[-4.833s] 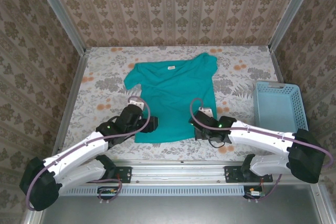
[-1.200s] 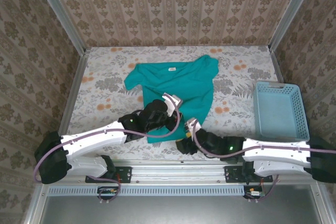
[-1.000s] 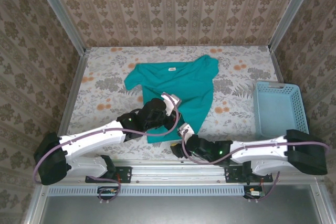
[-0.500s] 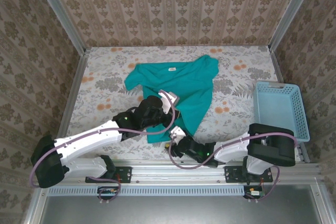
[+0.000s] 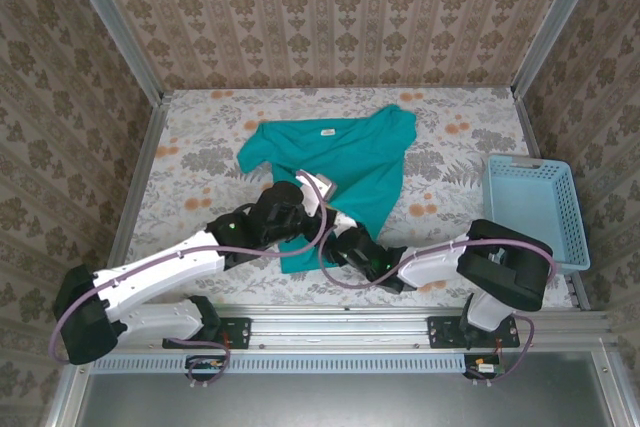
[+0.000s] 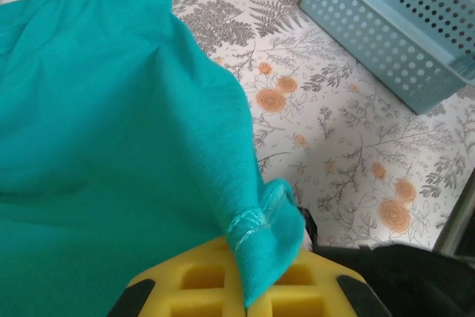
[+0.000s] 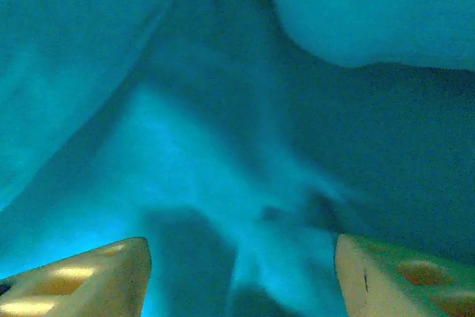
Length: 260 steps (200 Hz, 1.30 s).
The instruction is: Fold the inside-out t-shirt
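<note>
Left arm stretched from the near-left corner over the flowered table (image 5: 190,132) to the near edge of the shirt (image 5: 345,152). Left gripper (image 5: 320,205) closed on the shirt: in its wrist view the yellow pads (image 6: 197,281) pinched a stitched fold of the hem, and the cloth rose from there in a taut ridge, off the table. Shirt lay in the middle of the table, teal, collar toward the far wall, white tag (image 5: 325,131) showing at the neck, one sleeve out to the left and the other bunched at the far right. Its near part narrowed to a drawn-up strip between the two grippers. Right gripper (image 5: 348,243) sat just beside the left one at the shirt's near-right edge, partly under the cloth. In its wrist view the two fingers (image 7: 82,276) stood wide apart, jaws open, nothing between them, with folds of teal cloth close ahead. Right arm bent back low along the near edge. Light-blue basket (image 5: 492,202) stood at the right side, well apart from the shirt
</note>
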Motion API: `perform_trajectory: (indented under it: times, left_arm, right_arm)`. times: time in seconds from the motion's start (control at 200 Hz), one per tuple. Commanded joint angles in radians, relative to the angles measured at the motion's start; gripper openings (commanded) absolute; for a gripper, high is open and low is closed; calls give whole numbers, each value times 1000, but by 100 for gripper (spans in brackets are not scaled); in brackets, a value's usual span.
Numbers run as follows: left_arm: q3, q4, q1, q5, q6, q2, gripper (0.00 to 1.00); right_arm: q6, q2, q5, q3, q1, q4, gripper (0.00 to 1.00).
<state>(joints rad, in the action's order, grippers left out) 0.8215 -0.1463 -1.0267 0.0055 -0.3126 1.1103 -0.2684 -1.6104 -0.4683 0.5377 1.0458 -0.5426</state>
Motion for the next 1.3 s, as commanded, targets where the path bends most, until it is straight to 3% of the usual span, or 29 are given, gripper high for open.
perform_trajectory:
  times: [0.0,0.175,0.46,0.805,1.295]
  left_arm:
    - [50,-21,-3,40,23,-35,0]
    - [98,-56,-6,65,14,-45,0]
    - [151,-55,-12,97,-14,-94,0]
    - [450,-211,-74,7,-2,-27,0]
    - [647,-219,-144,-19,10,59,0]
  right_arm:
    - [-9,-3,-29,14,-13,-10,68]
    - [-16,-26,-133,54,-28,-11,69]
    - [-57,-91,-184,171,-111,4,71]
    - [-160,-193,-171,405,-210,293,93]
    - [-293,-494,-86,880,-297,851,100]
